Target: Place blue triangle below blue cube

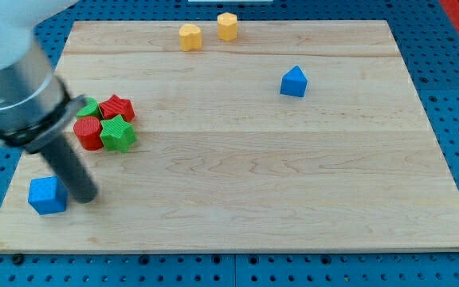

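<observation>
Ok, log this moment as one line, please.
tip beside blue cube, its right | blue triangle far upper right, untouched | placement not done

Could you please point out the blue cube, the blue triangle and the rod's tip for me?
blue cube [46, 195]: camera view, on its front face.
blue triangle [293, 82]: camera view, on its front face.
my tip [87, 197]: camera view, the rod's very end.

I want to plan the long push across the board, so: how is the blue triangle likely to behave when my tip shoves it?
The blue triangle looks rigid and sits on a flat base, so it should slide rather than roll. Its angled sides may make it rotate off my tip if pushed off-centre. It looks small and probably light, so gentle pushes should suffice.
</observation>
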Tool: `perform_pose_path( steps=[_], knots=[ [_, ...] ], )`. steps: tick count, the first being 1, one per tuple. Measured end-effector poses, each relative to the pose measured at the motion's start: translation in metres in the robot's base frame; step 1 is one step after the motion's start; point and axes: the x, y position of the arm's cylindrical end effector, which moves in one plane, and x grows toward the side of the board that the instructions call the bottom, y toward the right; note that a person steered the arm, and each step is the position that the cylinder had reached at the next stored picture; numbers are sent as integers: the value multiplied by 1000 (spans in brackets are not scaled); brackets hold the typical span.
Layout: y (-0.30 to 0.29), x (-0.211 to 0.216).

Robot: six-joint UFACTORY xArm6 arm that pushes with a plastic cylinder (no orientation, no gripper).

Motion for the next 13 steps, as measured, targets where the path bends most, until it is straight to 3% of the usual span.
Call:
perform_pose_path(
  steps=[3, 4, 5, 9, 12, 13],
  knots=[
    [291, -147],
    [315, -219],
    [275, -233],
    [230, -129],
    [184, -21],
    [114, -24]
  ],
)
